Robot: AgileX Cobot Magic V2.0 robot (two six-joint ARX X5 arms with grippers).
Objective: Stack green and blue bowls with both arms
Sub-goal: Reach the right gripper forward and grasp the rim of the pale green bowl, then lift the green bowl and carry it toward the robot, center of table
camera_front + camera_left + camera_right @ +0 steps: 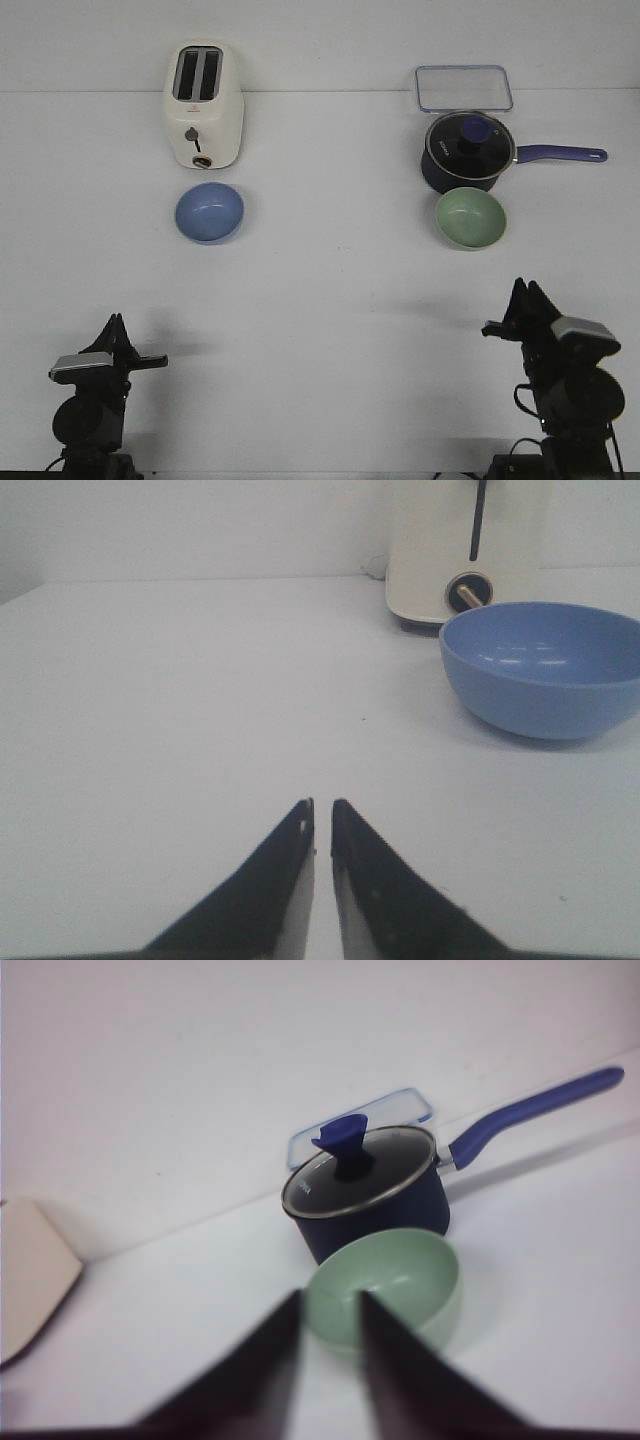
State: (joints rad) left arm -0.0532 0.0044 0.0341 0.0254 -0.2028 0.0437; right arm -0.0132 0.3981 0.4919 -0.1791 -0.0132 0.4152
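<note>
The periwinkle blue bowl (209,212) stands upright left of the table's middle, just in front of a toaster. In the left wrist view it (545,665) is ahead and off to one side. The sage green bowl (470,217) stands upright on the right, close in front of a saucepan; it also shows in the right wrist view (385,1285). My left gripper (116,322) is near the front left edge, shut and empty (322,805). My right gripper (527,287) is near the front right, partly open and empty (330,1300), pointing at the green bowl but well short of it.
A cream toaster (203,105) stands behind the blue bowl (465,550). A dark navy saucepan (468,150) with a glass lid and a long handle pointing right stands behind the green bowl (365,1195). A clear square lid (463,88) lies behind it.
</note>
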